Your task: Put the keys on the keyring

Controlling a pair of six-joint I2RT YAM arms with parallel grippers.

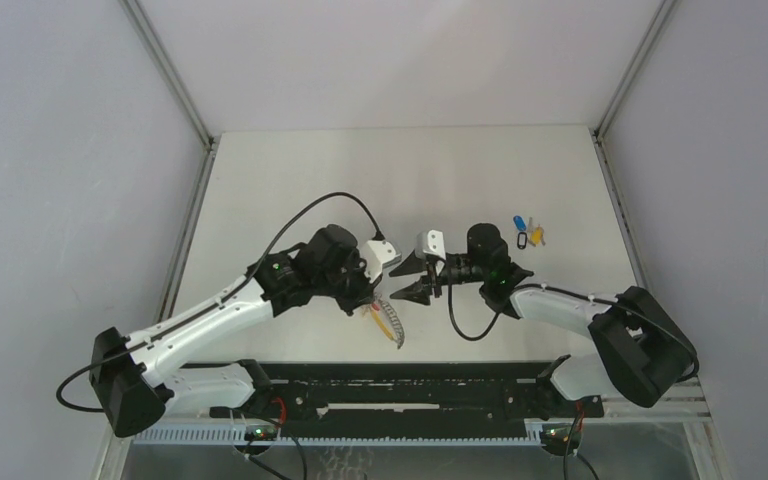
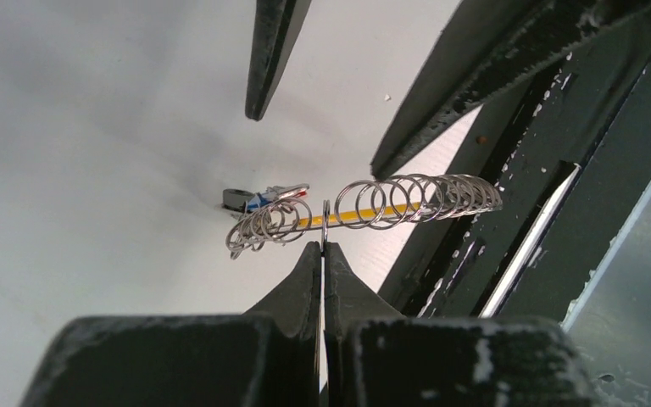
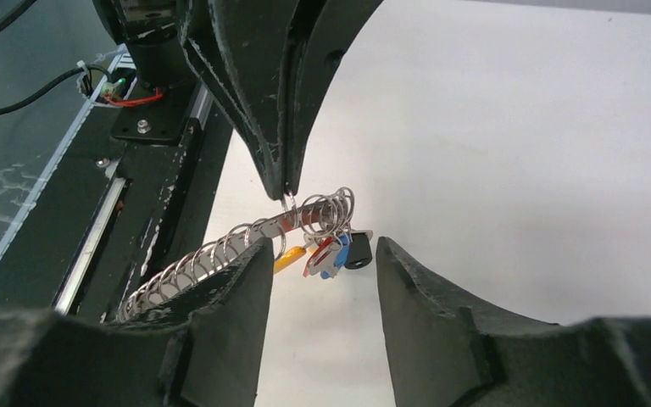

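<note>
The keyring (image 2: pixel 373 203) is a row of thin wire rings along a yellow bar, held level above the table. My left gripper (image 2: pixel 323 246) is shut on one ring near its middle. From the ring's far end hang small keys (image 3: pixel 358 251) with red, blue and black heads. My right gripper (image 3: pixel 322 248) stands open, its fingertips pointing towards those hanging keys without touching them. From above, the keyring (image 1: pixel 390 320) shows below the left gripper (image 1: pixel 376 300), with the right gripper (image 1: pixel 407 278) facing it. Loose keys (image 1: pixel 527 232), blue, yellow and black-rimmed, lie on the table at the right.
A black rail (image 1: pixel 400 385) runs along the near table edge, just below the keyring. Grey walls with metal posts enclose the table on three sides. A black cable (image 1: pixel 470 330) hangs in a loop from the right arm.
</note>
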